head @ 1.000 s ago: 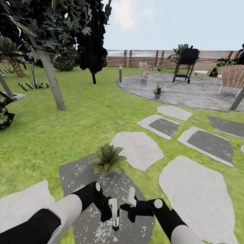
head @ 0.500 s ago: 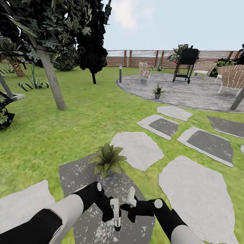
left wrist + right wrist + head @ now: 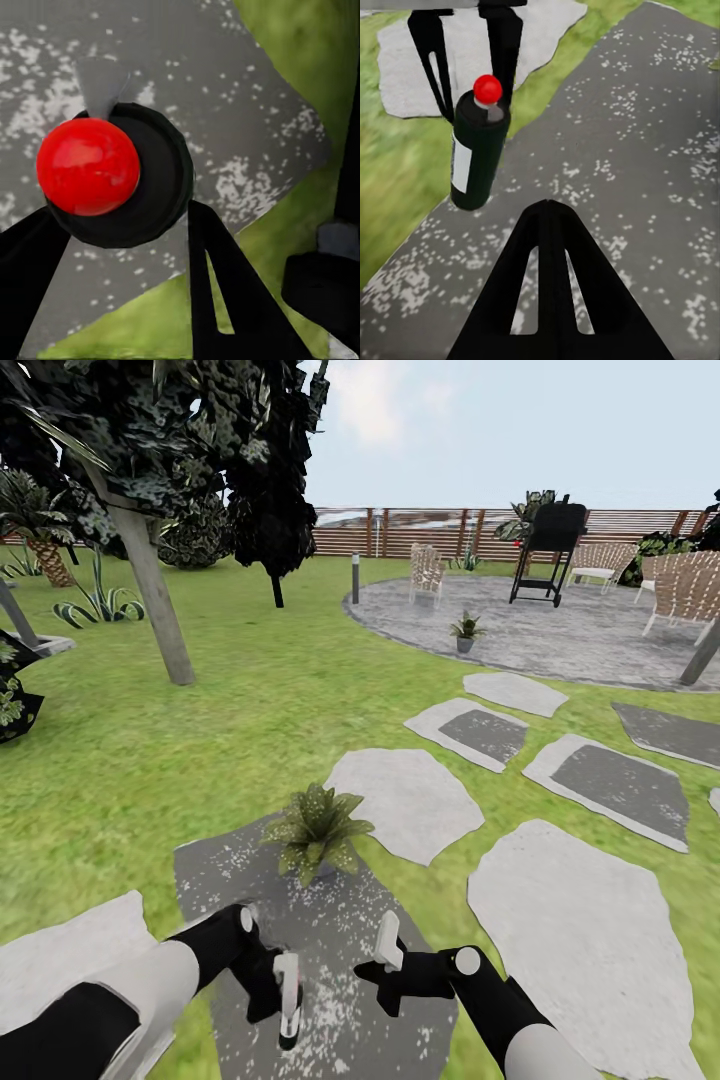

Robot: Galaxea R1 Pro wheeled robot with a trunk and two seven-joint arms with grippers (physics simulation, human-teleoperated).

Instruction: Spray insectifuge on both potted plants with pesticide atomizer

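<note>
While the slab (image 3: 330, 950) under the near potted plant (image 3: 317, 834) at 12 o'clock is flecked white, its leaves seem mostly sprayed; the far potted plant (image 3: 465, 630) on the patio (image 3: 560, 635) at 1 o'clock is left. My left gripper (image 3: 280, 1000) pinches the pesticide atomizer (image 3: 288, 1000) upright at 7 o'clock, and my right gripper (image 3: 385, 960) is closed, holding nothing

Glossy, plastic-looking red ball (image 3: 88, 166) atop the matt dark pesticide atomizer (image 3: 478, 152), smooth-sided with a pale label. Rough, white-speckled grey stone slab (image 3: 340, 950) beneath it; beside that slab, paler smooth stone slabs (image 3: 410, 800) and coarse green lawn (image 3: 150, 760). Far beyond the slab, brown slatted wooden fence (image 3: 420, 530).
</note>
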